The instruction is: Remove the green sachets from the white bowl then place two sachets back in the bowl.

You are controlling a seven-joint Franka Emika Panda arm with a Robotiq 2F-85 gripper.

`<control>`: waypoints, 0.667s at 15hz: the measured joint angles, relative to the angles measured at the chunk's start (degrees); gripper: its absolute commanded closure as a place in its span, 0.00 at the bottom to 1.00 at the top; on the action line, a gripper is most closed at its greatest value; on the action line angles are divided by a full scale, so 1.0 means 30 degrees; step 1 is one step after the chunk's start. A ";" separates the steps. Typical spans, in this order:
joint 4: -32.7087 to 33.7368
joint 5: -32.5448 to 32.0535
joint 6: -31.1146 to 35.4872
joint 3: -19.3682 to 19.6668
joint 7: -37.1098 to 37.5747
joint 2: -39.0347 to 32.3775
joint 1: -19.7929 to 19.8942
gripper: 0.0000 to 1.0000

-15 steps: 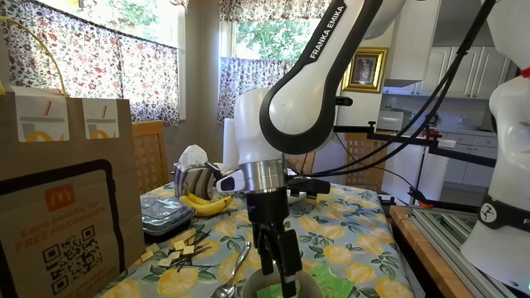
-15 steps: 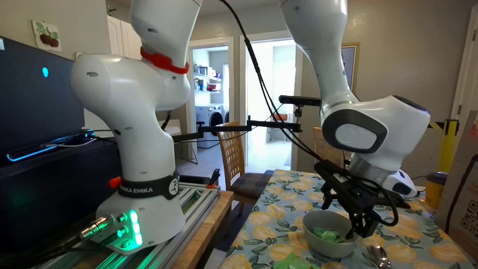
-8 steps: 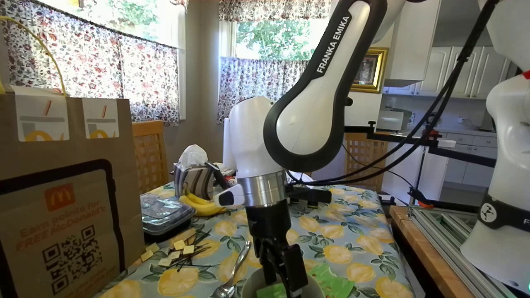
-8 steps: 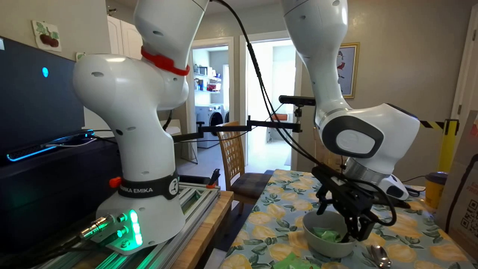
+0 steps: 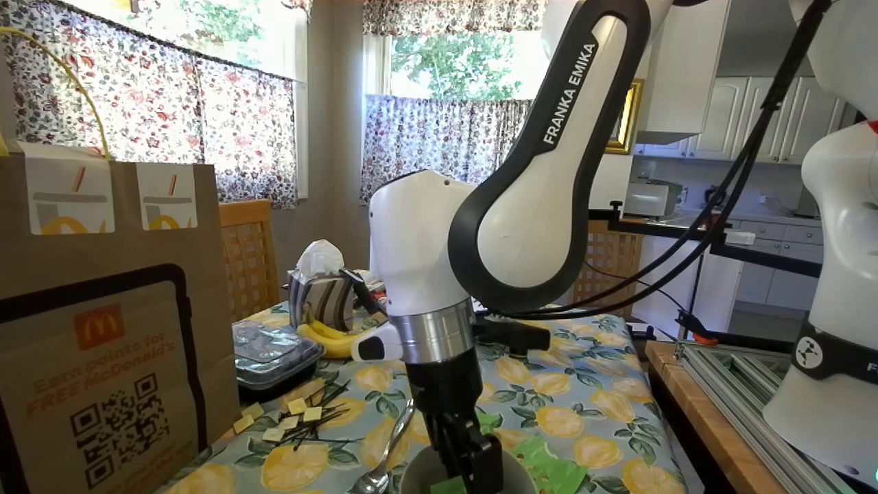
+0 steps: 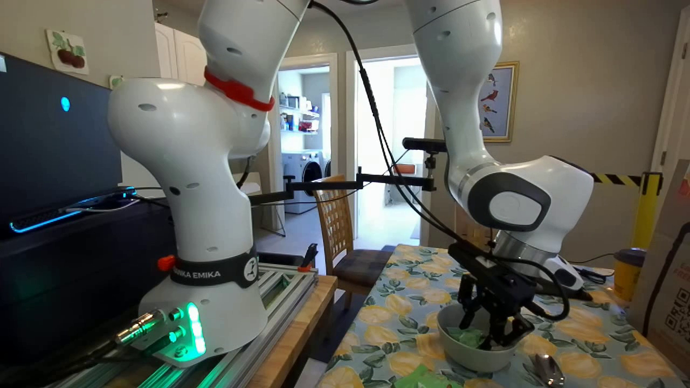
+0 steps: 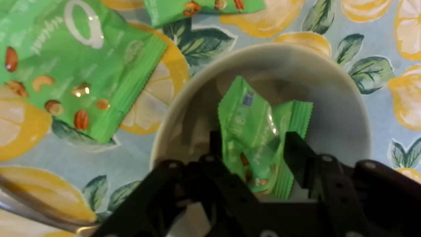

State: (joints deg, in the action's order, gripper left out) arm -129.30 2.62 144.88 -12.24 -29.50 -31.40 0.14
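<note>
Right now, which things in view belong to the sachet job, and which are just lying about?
Belong to the job:
gripper
white bowl
green sachets, in and beside it

Lying or standing about:
metal utensil
bananas
tissue box
lidded container
paper bag
yellow cup

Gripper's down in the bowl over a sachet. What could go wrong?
The gripper straddles a creased green sachet, which may slip out during the lift.
It reaches inside the white bowl, so a sideways exit might drag or tip it.
The spoon lies beside the bowl; a shove could bump it.
</note>
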 measured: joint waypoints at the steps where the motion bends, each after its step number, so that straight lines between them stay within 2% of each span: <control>1: 0.0061 -0.0087 0.0000 0.0001 0.0085 -0.0068 -0.0010 0.84; 3: 0.0120 -0.0161 0.0001 0.0000 0.0132 -0.0095 -0.0009 0.97; 7: 0.0036 -0.0156 0.0080 -0.0125 0.0134 0.0389 0.0065 0.98; 10: -0.0605 0.0257 0.0157 -0.0337 0.0140 0.1745 0.0393 0.98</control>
State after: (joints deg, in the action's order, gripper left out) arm -131.11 3.39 145.35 -13.25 -29.08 -26.16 1.32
